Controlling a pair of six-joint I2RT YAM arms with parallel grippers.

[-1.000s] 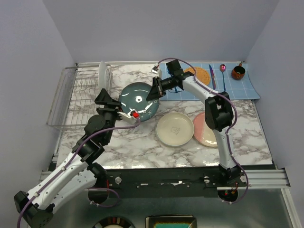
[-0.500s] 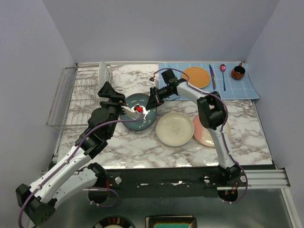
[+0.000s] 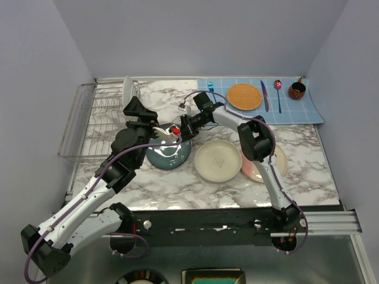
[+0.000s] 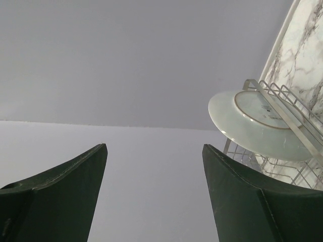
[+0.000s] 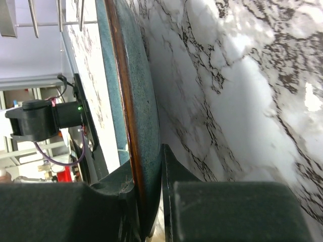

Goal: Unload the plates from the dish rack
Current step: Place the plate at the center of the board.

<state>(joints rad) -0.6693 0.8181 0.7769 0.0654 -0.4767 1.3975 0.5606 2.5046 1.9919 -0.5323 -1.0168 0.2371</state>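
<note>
Since half a second ago I see the teal plate [image 3: 169, 152] brought lower and nearer, now down on the marble table [image 3: 177, 183] just left of the cream plate [image 3: 218, 160]. Its far rim is pinched by the right gripper [image 3: 182, 128]; the wrist view shows the red-edged rim [image 5: 132, 116] clamped between both fingers, close over the veined stone [image 5: 227, 75]. Whether the plate lies fully flat I cannot tell. The left gripper [image 3: 138, 110] is raised beside the dish rack [image 3: 89, 121], fingers spread with nothing between them [image 4: 154, 151], facing the plain lavender wall [image 4: 126, 60]. One white plate [image 4: 252, 126] stands in the rack's wires [image 4: 287, 108]. The pink-and-cream plate [image 3: 256, 168] lies right of the cream one, partly hidden by my right arm. At the far right, a blue mat [image 3: 302, 109] carries an orange woven disc [image 3: 244, 96].
</note>
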